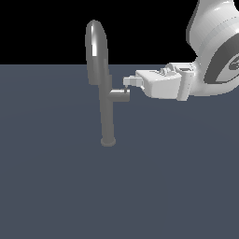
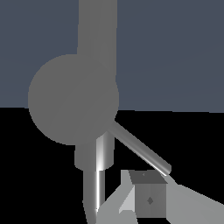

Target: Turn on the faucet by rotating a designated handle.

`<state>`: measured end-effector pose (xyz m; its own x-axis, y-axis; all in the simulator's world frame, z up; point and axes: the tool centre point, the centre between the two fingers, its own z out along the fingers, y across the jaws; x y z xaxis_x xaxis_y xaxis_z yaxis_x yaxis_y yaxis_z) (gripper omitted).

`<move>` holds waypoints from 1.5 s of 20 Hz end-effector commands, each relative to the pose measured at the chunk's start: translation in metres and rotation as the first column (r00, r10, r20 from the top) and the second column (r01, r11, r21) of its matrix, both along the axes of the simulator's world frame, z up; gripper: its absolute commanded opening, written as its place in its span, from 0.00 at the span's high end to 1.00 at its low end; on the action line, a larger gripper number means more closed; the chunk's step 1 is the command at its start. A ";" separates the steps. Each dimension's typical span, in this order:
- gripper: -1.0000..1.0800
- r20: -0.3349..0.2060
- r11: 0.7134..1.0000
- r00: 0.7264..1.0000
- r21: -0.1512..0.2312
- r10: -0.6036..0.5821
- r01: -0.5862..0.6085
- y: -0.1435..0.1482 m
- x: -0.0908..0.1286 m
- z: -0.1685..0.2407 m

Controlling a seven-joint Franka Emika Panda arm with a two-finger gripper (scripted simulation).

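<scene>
The faucet (image 1: pixel 107 112) is a slim grey pipe on a round base collar, with a high arched glossy spout (image 1: pixel 96 49) and a short side stub (image 1: pixel 120 96) pointing to the exterior view's right. In the wrist view the stub's round end (image 2: pixel 72 98) faces the camera. The handle (image 2: pixel 140 148), a thin grey pin, slants from it down to my gripper. My gripper (image 1: pixel 127 82) reaches in from the exterior view's right, just above the stub's end. Its fingers (image 2: pixel 148 199) appear shut and empty, with the pin's tip at their edge.
The faucet stands on a flat dark blue-grey surface (image 1: pixel 56 186). My white arm (image 1: pixel 210 56) comes in from the exterior view's upper right. Nothing else stands in view.
</scene>
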<state>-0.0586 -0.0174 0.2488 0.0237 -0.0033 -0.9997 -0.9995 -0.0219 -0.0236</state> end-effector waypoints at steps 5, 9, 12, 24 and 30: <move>1.00 -0.019 1.000 1.000 0.003 0.002 -0.001 -0.001 -0.020 -0.031; 1.00 0.007 1.000 1.000 0.002 0.003 -0.003 -0.001 -0.015 -0.025; 1.00 -0.006 1.000 1.000 0.003 0.003 -0.003 -0.001 -0.018 -0.044; 1.00 -0.005 1.000 1.000 0.004 0.004 -0.004 0.000 -0.010 -0.076; 1.00 0.033 1.000 0.999 0.012 0.013 -0.014 0.000 0.000 -0.064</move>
<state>-0.0591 -0.0180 0.1846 0.0548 0.0112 -0.9984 -0.9979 -0.0343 -0.0552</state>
